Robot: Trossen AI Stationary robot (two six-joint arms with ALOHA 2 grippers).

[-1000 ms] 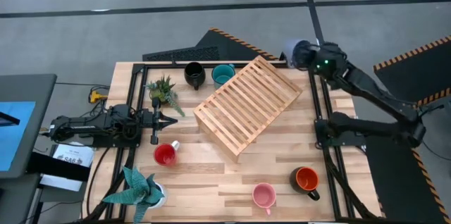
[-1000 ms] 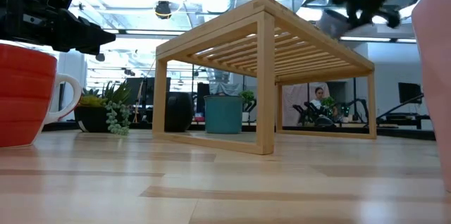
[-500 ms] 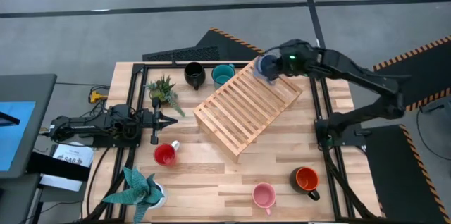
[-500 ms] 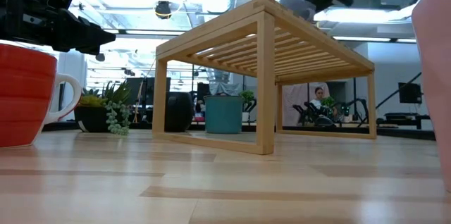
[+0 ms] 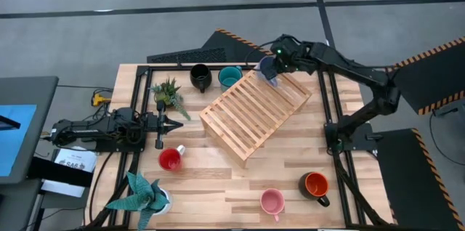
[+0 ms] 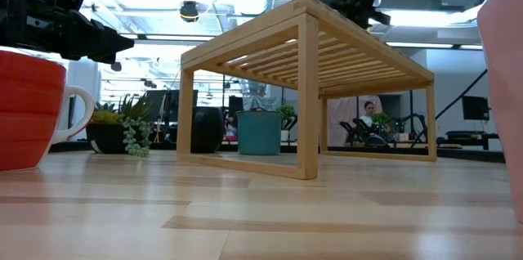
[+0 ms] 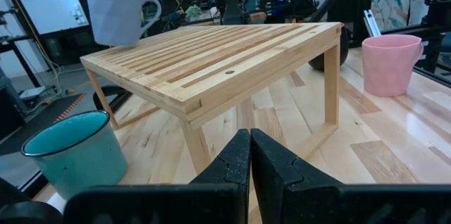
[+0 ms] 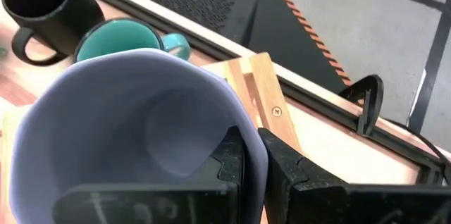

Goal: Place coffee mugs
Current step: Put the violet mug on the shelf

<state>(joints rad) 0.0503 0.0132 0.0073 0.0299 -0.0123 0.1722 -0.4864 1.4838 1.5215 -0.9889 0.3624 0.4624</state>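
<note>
Overhead frame: wooden table [image 5: 218,180] fills the centre; slatted wooden rack [image 5: 251,107] lies diagonally at mid-frame. Right gripper [image 5: 272,64], upper centre-right, its jaws clamped on the rim of the lavender-blue mug [image 5: 267,69], held over the rack's upper corner. Left gripper [image 5: 174,123], centre-left, jaws closed and empty. Teal mug [image 5: 229,77] and black mug [image 5: 200,78] stand above the rack; red mug [image 5: 170,159], pink mug [image 5: 272,202] and orange-red mug [image 5: 315,185] below.

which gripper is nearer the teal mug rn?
Right. The right gripper, holding the lavender-blue mug, is just beside the teal mug over the wooden rack's corner. The left gripper sits farther off, near the red mug.
</note>
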